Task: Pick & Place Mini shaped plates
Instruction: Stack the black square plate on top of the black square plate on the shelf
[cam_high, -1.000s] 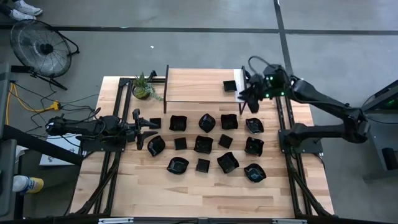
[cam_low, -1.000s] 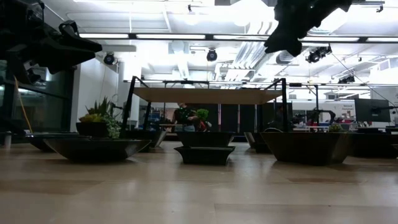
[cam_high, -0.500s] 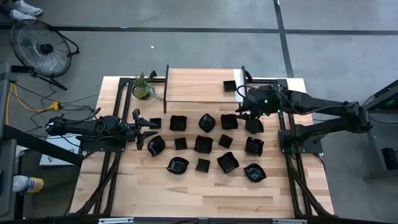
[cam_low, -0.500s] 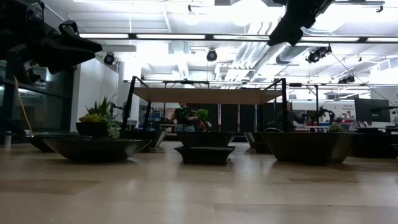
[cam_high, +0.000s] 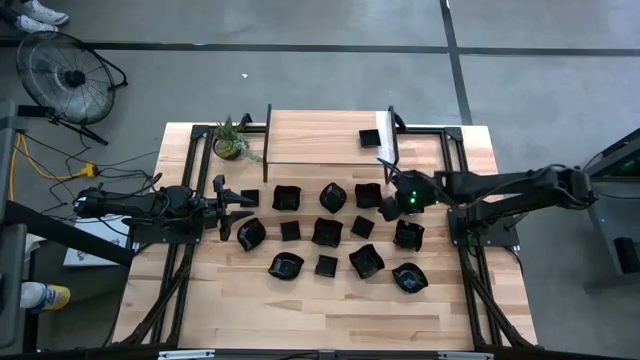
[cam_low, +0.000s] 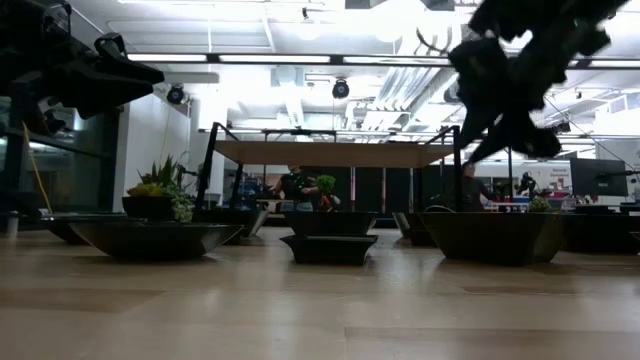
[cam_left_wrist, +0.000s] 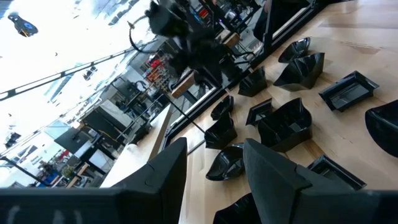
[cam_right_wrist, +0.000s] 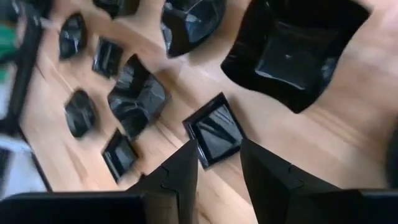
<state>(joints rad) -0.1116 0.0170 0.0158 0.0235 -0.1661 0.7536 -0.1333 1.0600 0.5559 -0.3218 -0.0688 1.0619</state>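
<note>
The right gripper (cam_high: 390, 203), fingers apart and empty, hovers at 2 o'clock of the black plates (cam_high: 327, 232) spread mid-table; one plate (cam_high: 369, 138) sits on the raised shelf (cam_high: 315, 138). The left gripper (cam_high: 222, 208) waits open at 9 o'clock.

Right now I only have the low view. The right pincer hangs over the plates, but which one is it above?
Observer: From above, the right pincer hovers at the right end of the row nearest the raised shelf, beside a wavy-rimmed square plate.
Operator: Is it carrying anything?
Observer: No. Its wrist view shows the fingers apart and empty, with a small flat square plate just beyond them.
Operator: And the left arm?
Observer: The left pincer waits open at the table's left side, holding nothing.
</note>
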